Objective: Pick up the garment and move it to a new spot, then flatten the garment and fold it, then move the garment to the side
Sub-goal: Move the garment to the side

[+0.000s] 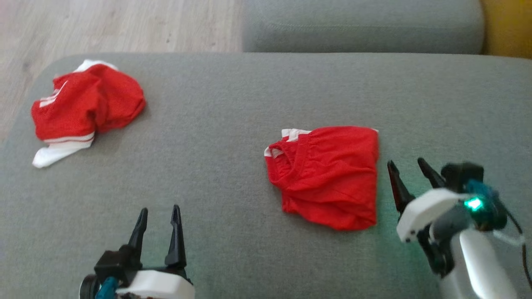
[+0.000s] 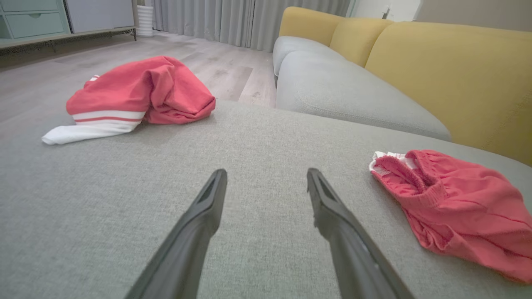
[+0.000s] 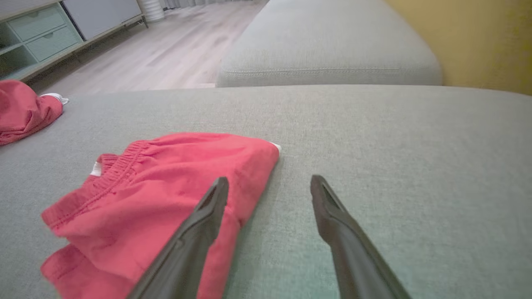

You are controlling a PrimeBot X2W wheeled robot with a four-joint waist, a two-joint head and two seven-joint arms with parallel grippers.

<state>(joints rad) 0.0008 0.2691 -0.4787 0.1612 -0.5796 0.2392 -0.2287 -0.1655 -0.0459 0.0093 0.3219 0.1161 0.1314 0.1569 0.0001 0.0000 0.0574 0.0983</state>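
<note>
Though apart, garment [image 1: 324, 176] just beside right gripper [image 1: 405, 162]

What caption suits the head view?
Open left pincer and right pincer flank folded red shorts on a grey cushion.

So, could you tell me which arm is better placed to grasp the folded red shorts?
Probably the right: the right gripper is open beside the folded red shorts, while the left gripper sits farther away.

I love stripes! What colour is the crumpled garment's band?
The band is white with a red stripe; left wrist view shows best.
</note>
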